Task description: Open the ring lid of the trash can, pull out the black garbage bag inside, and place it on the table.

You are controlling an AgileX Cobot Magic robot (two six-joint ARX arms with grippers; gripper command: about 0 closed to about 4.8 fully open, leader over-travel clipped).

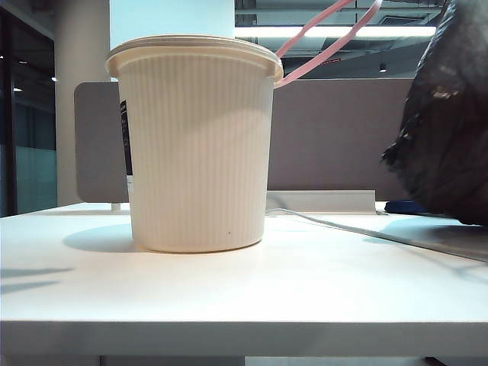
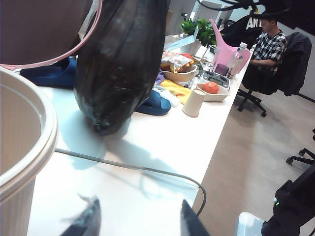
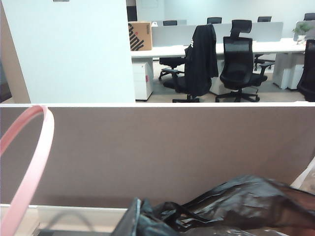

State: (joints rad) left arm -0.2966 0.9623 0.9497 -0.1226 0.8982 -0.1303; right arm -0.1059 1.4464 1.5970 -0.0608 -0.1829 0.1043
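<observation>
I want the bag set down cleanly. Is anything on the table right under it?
Nothing visible blocks it. The bag hangs from the shut right gripper just above bare table. A grey cable runs nearer the edge, a blue slipper lies beside the bag. The left gripper waits open by the can.

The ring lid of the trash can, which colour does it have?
Pink. The ring lid stands open above the cream-white trash can, best seen in the exterior view.

You see only left gripper (image 2: 140, 221): two dark, tapered fingertips (image 2: 88, 221), glossy, slightly blurred. Right gripper itself unseen.
</observation>
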